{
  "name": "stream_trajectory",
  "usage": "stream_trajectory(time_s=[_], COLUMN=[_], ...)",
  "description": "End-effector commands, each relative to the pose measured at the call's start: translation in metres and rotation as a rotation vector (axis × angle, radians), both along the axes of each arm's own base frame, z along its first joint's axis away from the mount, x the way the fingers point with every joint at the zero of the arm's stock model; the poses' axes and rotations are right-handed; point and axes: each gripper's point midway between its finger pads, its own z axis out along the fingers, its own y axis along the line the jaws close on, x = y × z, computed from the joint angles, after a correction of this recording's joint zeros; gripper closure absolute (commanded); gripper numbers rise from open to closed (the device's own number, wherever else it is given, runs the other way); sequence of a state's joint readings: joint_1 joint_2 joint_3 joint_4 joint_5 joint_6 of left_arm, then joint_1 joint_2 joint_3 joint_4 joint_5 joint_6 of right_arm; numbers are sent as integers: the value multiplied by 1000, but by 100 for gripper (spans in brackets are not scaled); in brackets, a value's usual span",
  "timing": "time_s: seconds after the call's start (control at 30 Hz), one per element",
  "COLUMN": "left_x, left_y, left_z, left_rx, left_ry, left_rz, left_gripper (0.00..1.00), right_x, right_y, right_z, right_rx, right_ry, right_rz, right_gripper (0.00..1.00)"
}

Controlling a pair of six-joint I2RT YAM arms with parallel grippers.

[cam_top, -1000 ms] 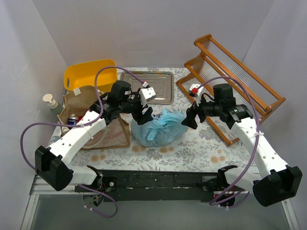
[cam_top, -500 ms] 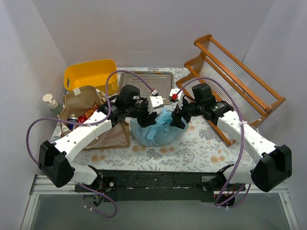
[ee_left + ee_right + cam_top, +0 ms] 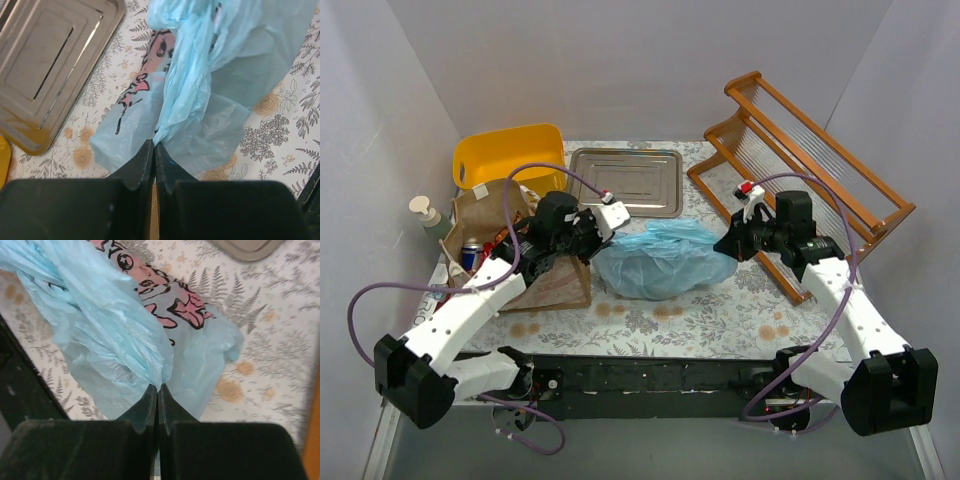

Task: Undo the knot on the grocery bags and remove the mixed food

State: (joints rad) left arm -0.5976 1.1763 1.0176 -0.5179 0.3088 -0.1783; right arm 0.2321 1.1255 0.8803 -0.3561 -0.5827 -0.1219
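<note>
the left hand (image 3: pixel 154 151) and right hand (image 3: pixel 158 391) each pinched the light blue plastic bag (image 3: pixel 665 258) stretched between them; a hard pull might tear its thin film.

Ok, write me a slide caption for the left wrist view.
Left hand pinched shut on a fold of the light blue plastic bag, near the metal tray on the floral tablecloth.

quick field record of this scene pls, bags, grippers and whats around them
left gripper: shut on a fold of the blue bag
right gripper: shut on the opposite end of the blue bag
blue bag: on the table, stretched between both grippers
paper bag: left of the blue bag, open, can inside
behind: metal tray, yellow tub
right side: wooden rack
</note>
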Motion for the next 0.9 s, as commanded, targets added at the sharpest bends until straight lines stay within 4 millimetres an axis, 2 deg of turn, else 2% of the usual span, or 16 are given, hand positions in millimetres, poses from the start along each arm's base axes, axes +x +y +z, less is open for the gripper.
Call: stream_trajectory(time_s=[0.0, 0.03, 0.07, 0.1, 0.13, 0.17, 0.2, 0.23, 0.33, 0.4, 0.43, 0.53, 0.6, 0.7, 0.8, 0.87], left_x=[-8, -9, -8, -11, -11, -10, -9, -11, -13, -15, -16, -16, -8, 4, 13, 19], left_y=[13, 11, 7, 2, -1, -4, -8, -12, -24, -31, -34, -44, -49, -57, -64, -68], left_z=[24, 27, 37, 41, 45, 50, 63, 69, 80, 80, 81, 76, 70, 61, 55, 42], left_rx=[-70, -83, -104, -122, -131, -145, -169, -186, -222, -234, -244, -255, -259, -268, -277, -262], left_ry=[-11, -1, -5, 9, 12, 14, 6, 10, 41, 72, 85, 129, 151, 166, 175, 195], left_rz=[72, 68, 60, 37, 28, 19, 11, -9, -58, -83, -97, -126, -102, -82, -80, -73], left_gripper=[100, 100, 91, 78, 65, 49, 43, 40, 36, 36, 36, 36, 36, 36, 37, 39], right_x=[-27, -26, -26, -23, -14, -11, -7, 0, 9, 10, 5, -8, -12, -9, 25, 50], right_y=[9, 9, 9, 9, 8, 8, 9, 9, 18, 27, 38, 63, 72, 88, 86, 77], right_z=[1, 6, 8, 16, 34, 42, 51, 73, 96, 98, 98, 91, 76, 60, 57, 52], right_rx=[144, 148, 140, 131, 109, 95, 84, 58, 13, -4, -11, -35, -46, -83, -111, -161], right_ry=[137, 126, 118, 88, 0, -29, -68, -171, -294, -330, -345, -375, -357, -357, -356, -369], right_rz=[-16, -10, 2, 14, 45, 59, 77, 115, 180, 224, 266, 371, 396, 378, 219, 91], right_gripper=[93, 84, 74, 58, 52, 46, 40, 37, 30, 29, 28, 27, 26, 25, 28, 28])
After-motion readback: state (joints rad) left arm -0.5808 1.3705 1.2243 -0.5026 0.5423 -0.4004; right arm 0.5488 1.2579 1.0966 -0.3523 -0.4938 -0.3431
